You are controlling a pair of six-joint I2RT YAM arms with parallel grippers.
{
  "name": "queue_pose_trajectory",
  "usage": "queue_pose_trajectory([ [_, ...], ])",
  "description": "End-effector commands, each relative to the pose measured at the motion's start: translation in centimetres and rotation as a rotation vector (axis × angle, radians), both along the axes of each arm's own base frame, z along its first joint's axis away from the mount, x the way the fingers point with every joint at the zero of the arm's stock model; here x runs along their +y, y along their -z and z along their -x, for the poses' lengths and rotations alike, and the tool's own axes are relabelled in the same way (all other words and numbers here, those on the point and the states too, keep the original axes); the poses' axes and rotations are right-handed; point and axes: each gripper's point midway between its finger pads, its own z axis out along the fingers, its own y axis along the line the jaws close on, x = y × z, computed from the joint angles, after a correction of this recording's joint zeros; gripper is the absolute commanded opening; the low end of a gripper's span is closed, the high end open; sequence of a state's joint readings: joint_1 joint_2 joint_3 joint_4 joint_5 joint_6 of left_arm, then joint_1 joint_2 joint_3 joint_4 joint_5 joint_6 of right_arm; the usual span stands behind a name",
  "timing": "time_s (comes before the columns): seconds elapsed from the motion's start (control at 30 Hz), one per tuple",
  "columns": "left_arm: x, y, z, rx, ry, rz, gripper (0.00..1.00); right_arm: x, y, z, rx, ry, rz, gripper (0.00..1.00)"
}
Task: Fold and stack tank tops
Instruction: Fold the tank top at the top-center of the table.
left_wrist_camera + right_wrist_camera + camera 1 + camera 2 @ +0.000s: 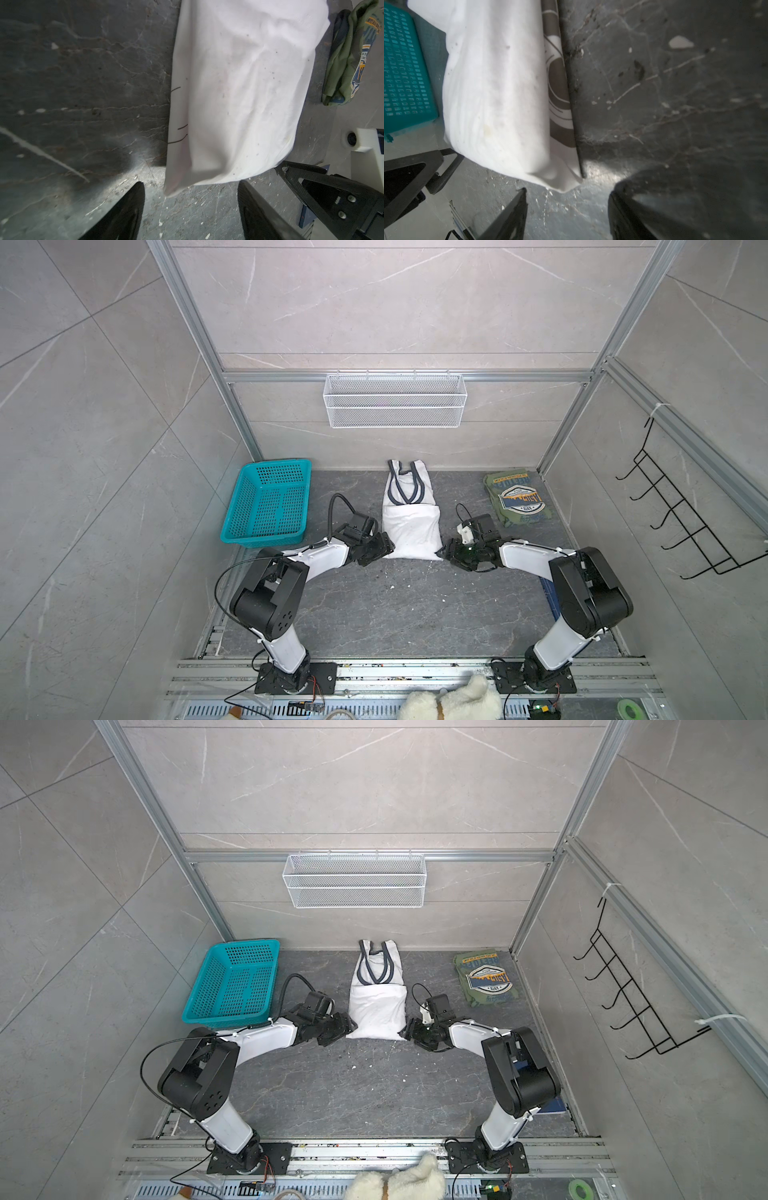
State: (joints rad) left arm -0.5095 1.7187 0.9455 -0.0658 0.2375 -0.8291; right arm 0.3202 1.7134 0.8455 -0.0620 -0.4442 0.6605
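from my end: white tank top (410,526) lies mid counter (415,605), toward the back wall, navy-trimmed straps pointing away from the arms. its lower part is folded up over the body, so the near edge is a fold. i have both hands low at its two near corners.

left hand (380,549) sits at the near left corner, fingers apart, nothing clamped. in the left wrist view the left hand (191,185) has that corner of the white tank top (239,93) just ahead of the fingertips, in line with the gap, cloth not pinched.

right hand (446,553) sits at the near right corner, fingers apart too, holding nothing. in the right wrist view the right hand (568,192) has the corner tip of the white tank top (496,93) just ahead of the gap. a strip of dark print on the under layer peeks out along the cloth edge. i can't tell from the top views whether either fingertip touches cloth.

olive green tank top (519,499) is folded, badge print up, at the back right of the counter. it lies beyond the right hand, apart from it and from the white one.

teal basket (268,502) stands back left, beyond the left hand. plush toy (453,701) lies at the front edge, off the counter, near the right arm's base
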Motion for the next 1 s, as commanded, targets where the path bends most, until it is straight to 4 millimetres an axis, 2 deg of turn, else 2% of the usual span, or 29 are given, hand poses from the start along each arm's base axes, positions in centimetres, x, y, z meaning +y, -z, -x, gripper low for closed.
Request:
queue_pose_trajectory([
  [0.0,-0.6,0.5,-0.9,-0.009,-0.008,0.042,0.68,0.5,1.1,-0.5,0.013,0.006,-0.016,0.61],
  [0.13,-0.7,1.6,-0.6,0.020,-0.008,0.038,0.56,1.0,2.1,-0.3,0.042,0.005,-0.039,0.54],
  [0.3,-0.8,2.1,-0.3,0.032,-0.004,0.045,0.42,2.0,3.0,0.3,0.074,-0.008,-0.064,0.41],
  [0.4,-0.9,1.8,-0.2,0.024,0.000,0.049,0.35,2.2,2.6,0.5,0.067,-0.005,-0.068,0.30],
  [0.63,-1.1,-0.1,1.4,-0.008,0.028,0.024,0.07,1.1,0.3,1.6,0.039,0.009,-0.035,0.00],
  [0.7,-0.7,-0.7,2.3,-0.015,0.030,0.002,0.01,0.4,-0.5,2.5,0.034,0.015,-0.014,0.00],
  [0.8,-0.2,-1.6,4.4,-0.017,0.038,-0.043,0.00,-0.4,-2.1,4.1,0.016,0.020,-0.007,0.00],
  [0.97,0.7,-3.4,8.7,-0.018,0.017,-0.070,0.00,-2.2,-3.0,7.8,0.039,0.032,0.023,0.00],
])
